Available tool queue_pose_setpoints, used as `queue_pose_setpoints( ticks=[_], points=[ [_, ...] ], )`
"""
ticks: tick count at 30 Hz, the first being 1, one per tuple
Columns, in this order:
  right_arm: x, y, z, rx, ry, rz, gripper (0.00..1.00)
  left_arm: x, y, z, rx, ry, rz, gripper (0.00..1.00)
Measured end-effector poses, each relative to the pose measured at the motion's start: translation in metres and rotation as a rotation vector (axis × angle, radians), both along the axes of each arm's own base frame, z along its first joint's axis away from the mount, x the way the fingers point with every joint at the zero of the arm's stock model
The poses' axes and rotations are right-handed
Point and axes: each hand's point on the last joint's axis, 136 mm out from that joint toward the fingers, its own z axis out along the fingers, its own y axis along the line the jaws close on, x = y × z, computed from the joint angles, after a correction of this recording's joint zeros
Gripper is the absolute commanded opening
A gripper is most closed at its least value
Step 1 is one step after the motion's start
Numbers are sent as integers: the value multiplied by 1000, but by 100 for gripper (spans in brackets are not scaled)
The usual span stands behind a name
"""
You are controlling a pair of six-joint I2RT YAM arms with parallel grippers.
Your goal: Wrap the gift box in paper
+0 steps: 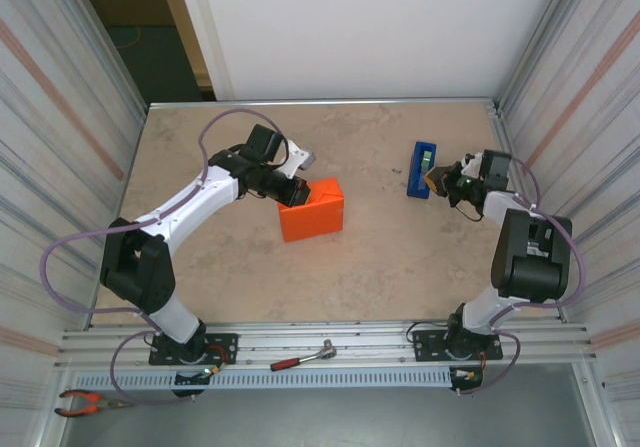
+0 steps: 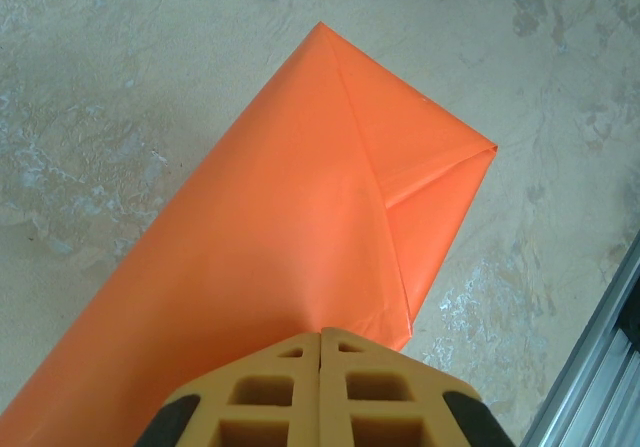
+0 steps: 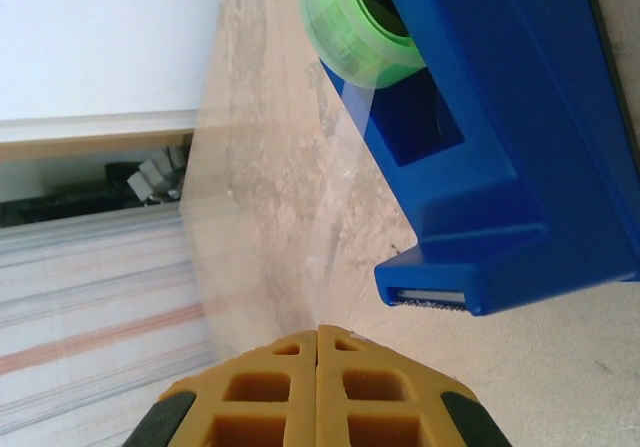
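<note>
The orange paper [image 1: 314,213] is folded round a box shape in the middle of the table; the gift box itself is hidden under it. In the left wrist view the paper [image 2: 290,227] shows a diagonal folded flap at its end. My left gripper [image 1: 296,196] is shut, its tips [image 2: 321,333] resting against the paper's top near that end. My right gripper [image 1: 434,180] sits beside the blue tape dispenser [image 1: 422,169]. It [image 3: 318,328] is shut on a clear strip of tape [image 3: 300,197] that runs up to the green roll [image 3: 355,22].
The dispenser's toothed cutter [image 3: 430,299] sits just right of my right fingertips. A red-handled ratchet [image 1: 302,357] lies on the front rail, and orange pliers [image 1: 85,402] at the bottom left. Striped curtains [image 1: 60,117] close both sides.
</note>
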Motion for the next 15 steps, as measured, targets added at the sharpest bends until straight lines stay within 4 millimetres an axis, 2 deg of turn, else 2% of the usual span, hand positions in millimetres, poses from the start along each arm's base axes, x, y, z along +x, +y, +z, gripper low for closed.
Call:
queue_pose_setpoints(
  ticks=[15],
  points=[
    [-16, 1, -20, 2, 67, -26, 0, 0, 0, 0, 0, 0, 0, 0]
  ],
)
